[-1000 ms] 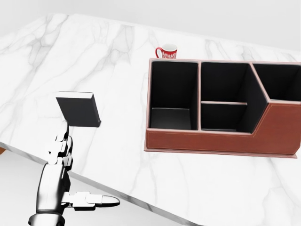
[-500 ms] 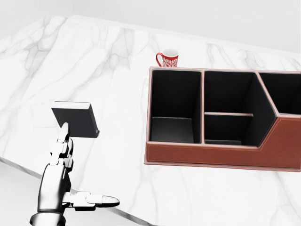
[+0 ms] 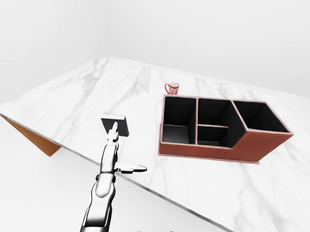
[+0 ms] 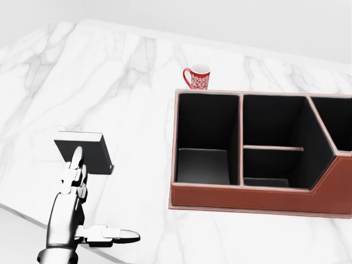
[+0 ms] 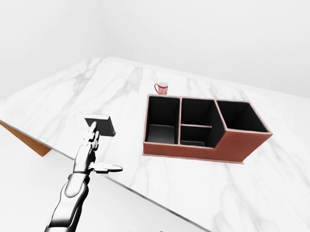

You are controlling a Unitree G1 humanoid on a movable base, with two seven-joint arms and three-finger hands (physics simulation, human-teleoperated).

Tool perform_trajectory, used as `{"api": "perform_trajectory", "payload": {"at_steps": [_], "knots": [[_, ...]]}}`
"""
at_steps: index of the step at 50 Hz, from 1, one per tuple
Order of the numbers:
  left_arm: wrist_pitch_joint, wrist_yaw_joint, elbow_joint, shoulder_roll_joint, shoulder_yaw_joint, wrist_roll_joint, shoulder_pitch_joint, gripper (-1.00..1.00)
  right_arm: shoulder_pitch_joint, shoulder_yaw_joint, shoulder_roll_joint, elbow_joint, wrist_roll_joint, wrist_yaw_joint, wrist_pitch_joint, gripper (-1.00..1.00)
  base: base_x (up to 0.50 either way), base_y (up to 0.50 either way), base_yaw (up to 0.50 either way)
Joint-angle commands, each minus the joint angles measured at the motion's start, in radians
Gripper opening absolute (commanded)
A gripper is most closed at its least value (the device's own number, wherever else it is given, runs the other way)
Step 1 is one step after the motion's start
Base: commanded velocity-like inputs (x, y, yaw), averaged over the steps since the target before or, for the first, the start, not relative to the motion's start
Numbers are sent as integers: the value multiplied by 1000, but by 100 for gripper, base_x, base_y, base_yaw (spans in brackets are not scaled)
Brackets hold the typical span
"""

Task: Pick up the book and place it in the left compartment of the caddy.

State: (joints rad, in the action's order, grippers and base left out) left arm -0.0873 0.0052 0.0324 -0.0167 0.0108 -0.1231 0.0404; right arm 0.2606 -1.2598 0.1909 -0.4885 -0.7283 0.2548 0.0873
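The camera has moved closer to the desk (image 4: 137,82). The left hand (image 4: 71,192), fingers open and holding nothing, now nears the book (image 4: 85,151); the caddy (image 4: 253,195) waits.

We see a counter (image 4: 132,77) of white marble with grey veins, smooth and lightly polished; its underside, in the left-eye view, looks like plain brown wood. The caddy (image 4: 258,199) has outer walls of reddish-brown leather with a fine grain, pale stitched edging along the rims, and a matt black lining inside its compartments. The book (image 4: 88,154) has a matt dark-grey cover and a white paper page edge along its top. The mug (image 4: 198,76) looks like glossy ceramic, red with a white pattern and a white inside. The left hand (image 4: 69,212) is bright polished metal, its segments shiny with dark reflections.
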Motion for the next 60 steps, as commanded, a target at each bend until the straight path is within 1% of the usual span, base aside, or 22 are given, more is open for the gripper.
{"api": "perform_trajectory", "payload": {"at_steps": [1,28,34,44,48,60], "knots": [[0,-1,14,0,1,1,-3,100,1,1,-1,2,0,1,0,100,13,6,0],[0,-13,-31,2,-5,10,15,100,-2,1,1,7,3,2,0,100,14,6,0],[0,-22,-98,7,-16,12,45,100,0,1,0,5,1,2,0,100,14,6,0],[0,-26,-129,9,-20,14,56,100,0,-2,2,4,-3,0,0,100,14,6,0],[0,-23,-111,7,-15,15,47,100,4,-8,1,-8,-10,-2,0,100,14,6,0],[0,-17,-131,9,-19,6,58,100,4,-6,0,-5,-10,0,0,100,14,5,0]]}}
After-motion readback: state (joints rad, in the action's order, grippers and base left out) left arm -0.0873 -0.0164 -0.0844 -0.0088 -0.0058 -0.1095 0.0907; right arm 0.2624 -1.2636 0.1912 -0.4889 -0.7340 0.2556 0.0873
